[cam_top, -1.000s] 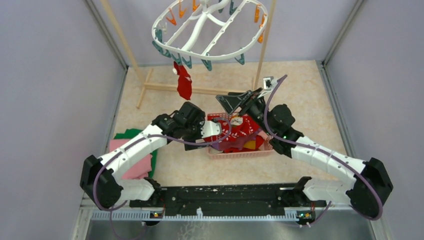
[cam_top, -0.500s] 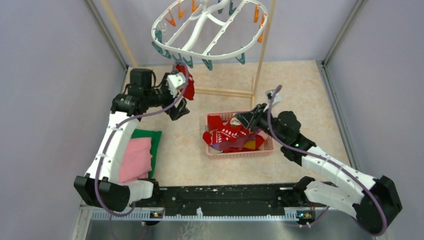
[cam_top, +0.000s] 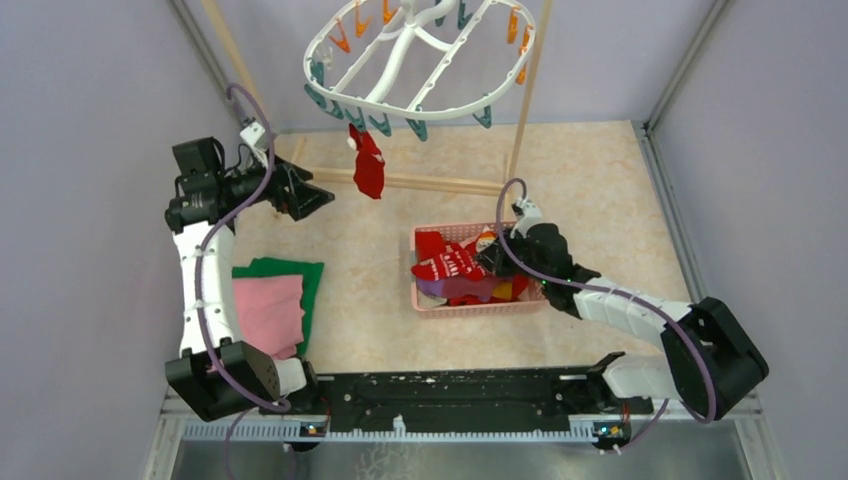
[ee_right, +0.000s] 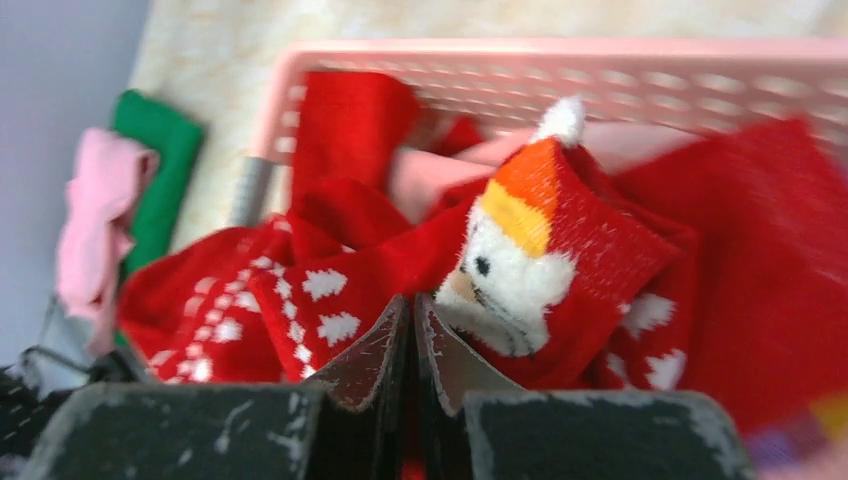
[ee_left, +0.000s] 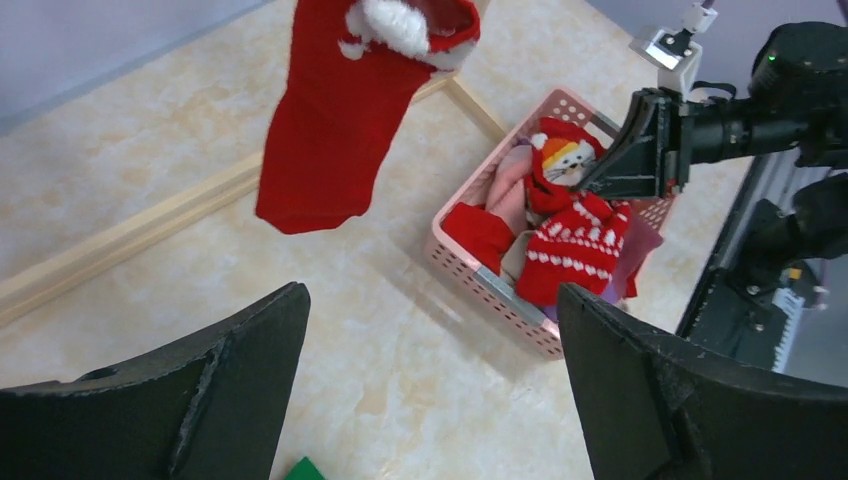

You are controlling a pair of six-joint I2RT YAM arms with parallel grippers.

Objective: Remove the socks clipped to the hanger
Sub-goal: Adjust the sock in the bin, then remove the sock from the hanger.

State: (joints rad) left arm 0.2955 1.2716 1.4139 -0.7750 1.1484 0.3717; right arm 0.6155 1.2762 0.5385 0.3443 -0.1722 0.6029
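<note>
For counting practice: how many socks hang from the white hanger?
1: a red sock hangs from the near rim of the hanger. Its far edge is cropped; more may be hidden.

A red sock [cam_top: 368, 165] with white cuff, white hanger [cam_top: 408, 32], pink basket [cam_top: 470, 307] of red, white-patterned socks [cam_top: 452, 265].

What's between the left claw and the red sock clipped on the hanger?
Nothing: in the top view, open air separates the open left claw from the hanging red sock. Only the wooden frame's base bar runs beneath that gap.
</note>
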